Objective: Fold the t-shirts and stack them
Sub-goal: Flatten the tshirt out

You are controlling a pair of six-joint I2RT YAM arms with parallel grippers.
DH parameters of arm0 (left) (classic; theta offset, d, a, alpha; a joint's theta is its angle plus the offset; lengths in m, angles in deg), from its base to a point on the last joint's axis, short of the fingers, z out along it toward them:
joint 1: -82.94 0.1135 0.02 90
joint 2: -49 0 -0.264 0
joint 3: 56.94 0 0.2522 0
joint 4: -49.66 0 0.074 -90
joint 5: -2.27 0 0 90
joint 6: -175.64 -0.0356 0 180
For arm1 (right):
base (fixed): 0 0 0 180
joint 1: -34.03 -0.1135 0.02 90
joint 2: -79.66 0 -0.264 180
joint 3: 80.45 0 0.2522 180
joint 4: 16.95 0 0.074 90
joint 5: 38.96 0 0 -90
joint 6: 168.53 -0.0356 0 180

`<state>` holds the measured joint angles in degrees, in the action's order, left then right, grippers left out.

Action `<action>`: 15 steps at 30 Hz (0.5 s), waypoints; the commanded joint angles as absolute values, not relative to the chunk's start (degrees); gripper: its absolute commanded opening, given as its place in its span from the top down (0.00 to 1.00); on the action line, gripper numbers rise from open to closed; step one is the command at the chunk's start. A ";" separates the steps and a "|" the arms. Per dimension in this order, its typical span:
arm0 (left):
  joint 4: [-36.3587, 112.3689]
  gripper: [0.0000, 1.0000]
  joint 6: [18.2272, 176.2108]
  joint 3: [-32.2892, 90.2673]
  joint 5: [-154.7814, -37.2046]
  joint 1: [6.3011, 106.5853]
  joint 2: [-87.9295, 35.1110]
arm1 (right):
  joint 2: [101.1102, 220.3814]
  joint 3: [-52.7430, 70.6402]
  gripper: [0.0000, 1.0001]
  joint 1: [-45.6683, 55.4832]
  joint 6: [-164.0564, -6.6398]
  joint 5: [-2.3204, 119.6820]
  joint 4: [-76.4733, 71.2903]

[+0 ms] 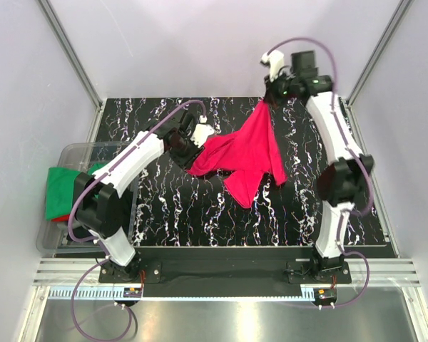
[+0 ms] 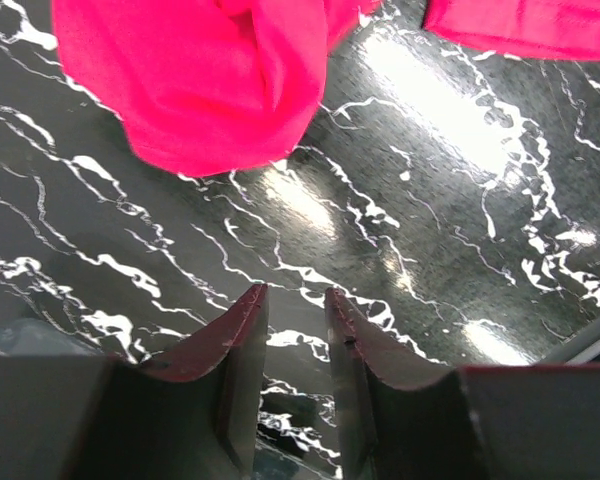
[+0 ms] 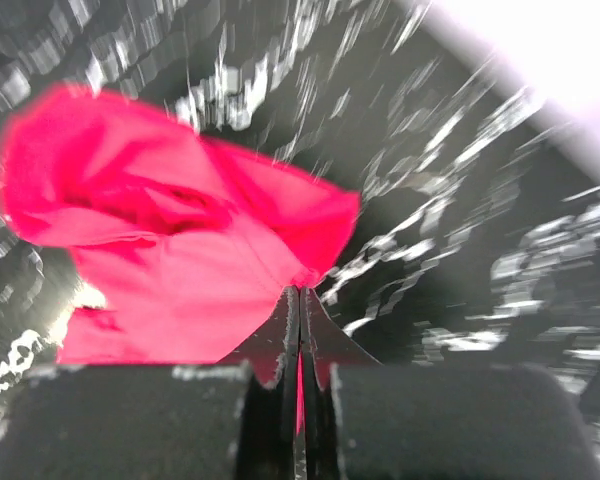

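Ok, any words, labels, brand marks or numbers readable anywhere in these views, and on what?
None can be read.
The crimson t-shirt, the clear bin and the marbled tabletop carry no visible print.
Any marking on the small boards at the arm bases is too small to read.

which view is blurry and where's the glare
Right wrist view is blurred: the table and crimson t-shirt smear, with a blown-out white patch top right. Left wrist view is sharp, with bright glare on the glossy table. Top external view is evenly lit and clear.
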<state>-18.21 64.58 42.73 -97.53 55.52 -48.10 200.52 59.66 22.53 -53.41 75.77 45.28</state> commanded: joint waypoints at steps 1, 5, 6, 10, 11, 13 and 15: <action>-15.61 0.63 63.76 45.59 -94.86 55.78 -48.74 | 191.30 60.14 1.00 22.08 -52.17 72.32 44.19; -13.41 0.55 62.35 45.50 -95.55 55.70 -50.93 | 186.47 59.09 1.00 22.08 -52.08 70.12 44.10; -13.06 0.54 62.09 45.76 -95.90 55.61 -52.76 | 186.02 58.56 1.00 22.08 -52.08 69.76 44.01; -10.08 0.50 61.73 48.74 -97.22 54.91 -58.39 | 184.08 56.89 1.00 22.08 -51.03 68.53 43.83; -9.63 0.50 61.73 49.71 -96.88 54.38 -59.80 | 183.91 56.63 1.00 22.08 -50.76 67.92 43.83; -8.40 0.48 61.91 52.34 -95.30 53.85 -64.19 | 183.82 56.10 1.00 21.99 -50.58 67.39 43.92; -7.96 0.48 62.52 54.19 -94.33 53.50 -68.31 | 183.55 56.10 1.00 22.08 -50.67 67.12 43.83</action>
<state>-11.60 62.72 49.90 -96.09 54.41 -64.43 184.13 55.94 22.42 -51.51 69.17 44.93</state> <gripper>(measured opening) 0.518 0.010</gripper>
